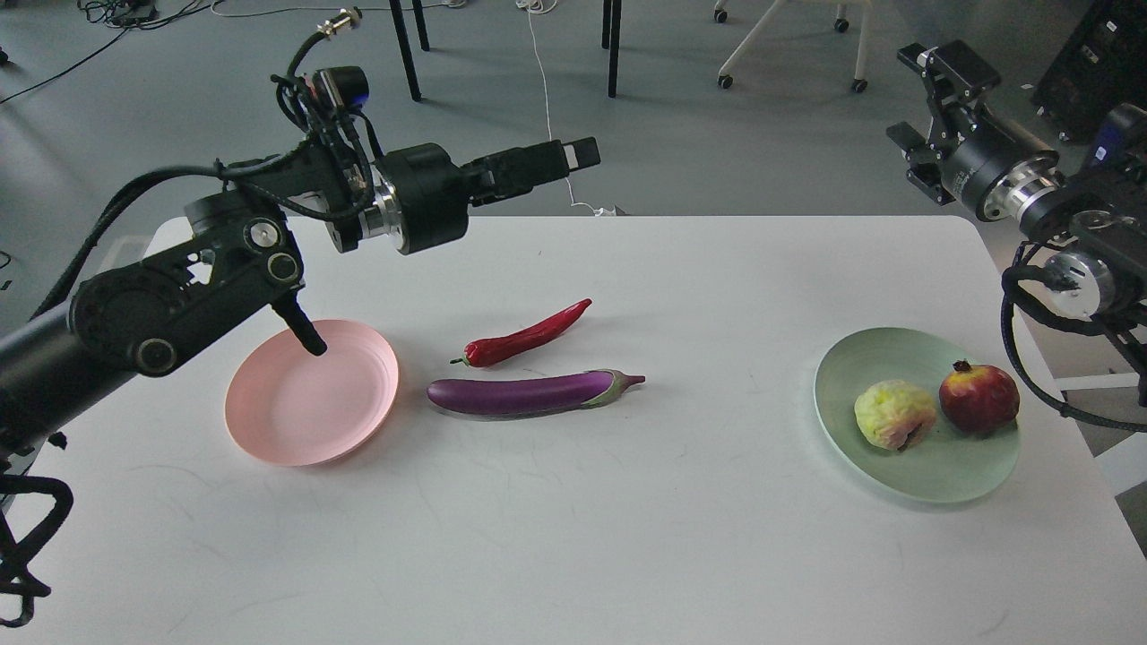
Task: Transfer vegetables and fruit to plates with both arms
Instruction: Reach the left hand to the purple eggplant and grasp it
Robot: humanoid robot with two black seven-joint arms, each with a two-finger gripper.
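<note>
A purple eggplant (529, 394) lies mid-table, with a red chili pepper (524, 339) just behind it. The pale pink plate (305, 421) to their left holds nothing. The mint green plate (860, 358) at the right holds a dark red round fruit (978, 399) and a bumpy yellow-green fruit (893, 415) side by side. My left gripper (573, 155) reaches right, high above the table's far edge, behind the chili; it is seen side-on and holds nothing. My right gripper (930, 103) is raised beyond the far right corner, open and empty.
The white table (627, 537) ends at a far edge just behind my left gripper and at a right edge next to the green plate. A part of my left arm hangs over the pink plate's back rim. Chair legs and a white cable (551, 134) are on the floor beyond.
</note>
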